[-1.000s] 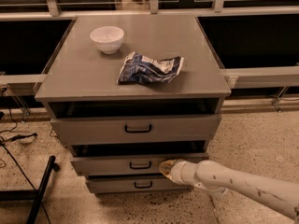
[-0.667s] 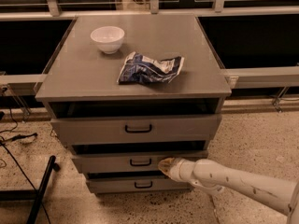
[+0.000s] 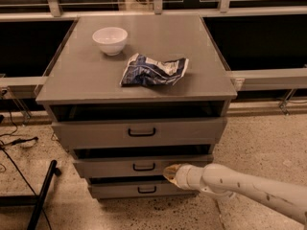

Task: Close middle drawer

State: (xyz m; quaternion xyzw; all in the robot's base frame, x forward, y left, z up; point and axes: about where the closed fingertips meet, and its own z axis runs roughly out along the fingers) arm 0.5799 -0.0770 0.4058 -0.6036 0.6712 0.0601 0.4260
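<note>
The middle drawer (image 3: 110, 166) is a grey flat front with a small black loop handle (image 3: 144, 166), second of three in a grey cabinet. It stands pulled out a little, with a dark gap above its front. My gripper (image 3: 169, 172) is at the end of the white arm that reaches in from the lower right. Its tip rests against the drawer front, just right of the handle.
The top drawer (image 3: 139, 132) and bottom drawer (image 3: 120, 189) also stand slightly open. On the cabinet top (image 3: 201, 80) sit a white bowl (image 3: 110, 40) and a blue-and-white crumpled bag (image 3: 152, 70). A black stand leg (image 3: 42, 193) and cables lie on the floor at left.
The arm has stayed at about the same spot on the middle drawer front. The drawer looks about as far out as before.
</note>
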